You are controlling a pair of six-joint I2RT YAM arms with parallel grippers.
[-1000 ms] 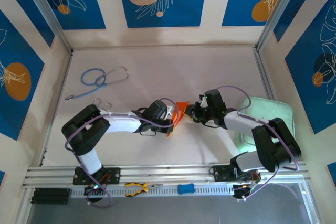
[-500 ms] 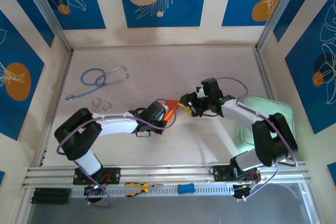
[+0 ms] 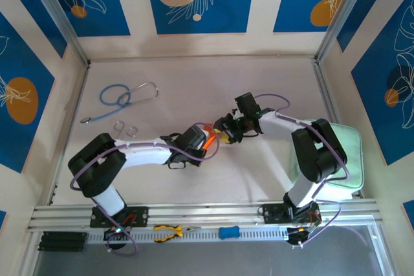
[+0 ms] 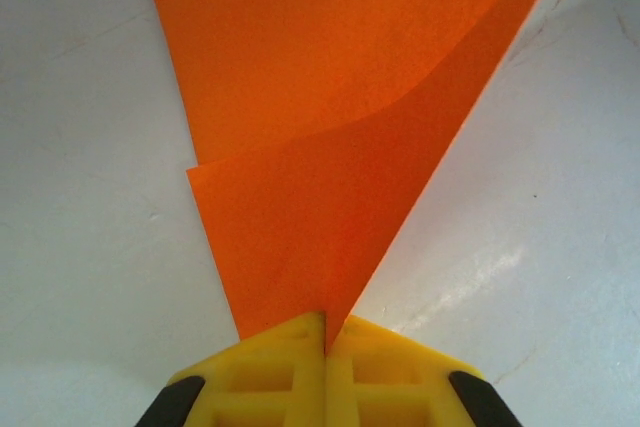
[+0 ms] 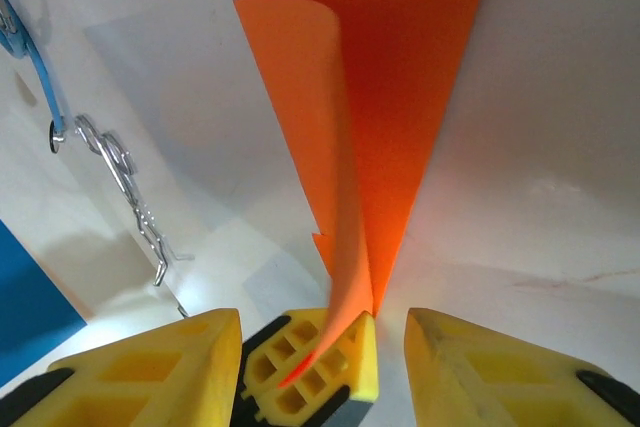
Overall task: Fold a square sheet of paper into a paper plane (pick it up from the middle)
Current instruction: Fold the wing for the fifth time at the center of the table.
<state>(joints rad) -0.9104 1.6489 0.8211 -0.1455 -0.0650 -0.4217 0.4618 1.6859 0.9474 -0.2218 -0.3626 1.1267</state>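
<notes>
top external: my left end effector (image 3: pixel 208 141) sits near the middle of the counter (image 3: pixel 259 82), clamped on the orange paper (image 3: pixel 207 134). my right end effector (image 3: pixel 224 135) faces it from just beside, on the paper's other side. a stethoscope (image 3: pixel 123 97) with blue tubing lies well apart at the far left, with small metal clips (image 3: pixel 126 127) nearer my left arm. a pale green pad (image 3: pixel 346 159) lies under my right arm's elbow. pliers (image 3: pixel 169 231) with yellow handles rest on the rail by my bases.

left wrist: my yellow fingers (image 4: pixel 280 367) are pressed together on the bottom corner of the orange paper (image 4: pixel 330 147). the paper is folded, one layer lying over another, and it widens away from my grip over the white counter (image 4: pixel 80 147).

right wrist: my right end effector (image 5: pixel 322 332) has its fingers spread wide, gripping nothing. between them sits a fingertip of the left end effector (image 5: pixel 320 372), pinching the orange paper (image 5: pixel 400 97), which stands on edge with one layer curling over. the stethoscope (image 5: pixel 35 67) and the metal clips (image 5: pixel 130 187) lie off to the left.
</notes>
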